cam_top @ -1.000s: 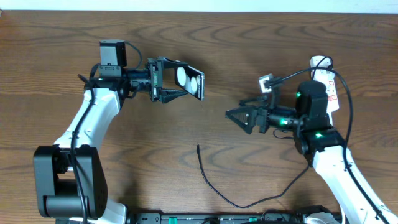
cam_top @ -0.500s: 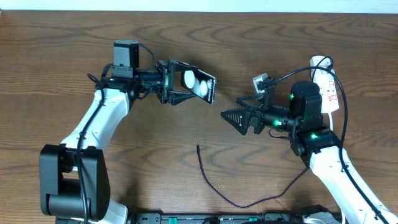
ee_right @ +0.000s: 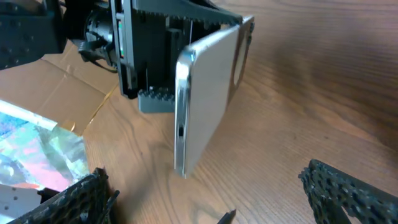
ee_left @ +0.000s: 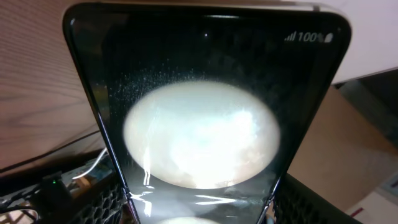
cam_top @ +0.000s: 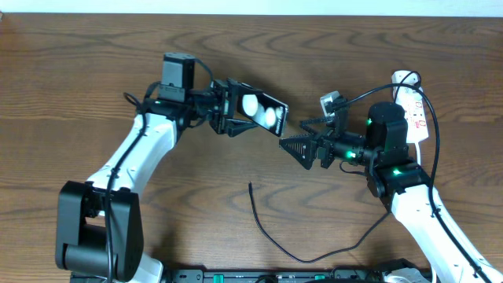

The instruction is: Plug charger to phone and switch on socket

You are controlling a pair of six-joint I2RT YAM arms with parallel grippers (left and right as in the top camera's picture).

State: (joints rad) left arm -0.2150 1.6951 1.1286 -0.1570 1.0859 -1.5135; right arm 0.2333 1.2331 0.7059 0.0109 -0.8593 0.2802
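Black, one phone (cam_top: pixel 263 113) and one charger (cam_top: pixel 263 229); white, one socket (cam_top: pixel 420 118).

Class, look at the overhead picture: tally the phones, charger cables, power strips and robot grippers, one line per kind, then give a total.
phone: 1
charger cable: 1
power strip: 1
robot grippers: 2, the left gripper and the right gripper
Total: 5
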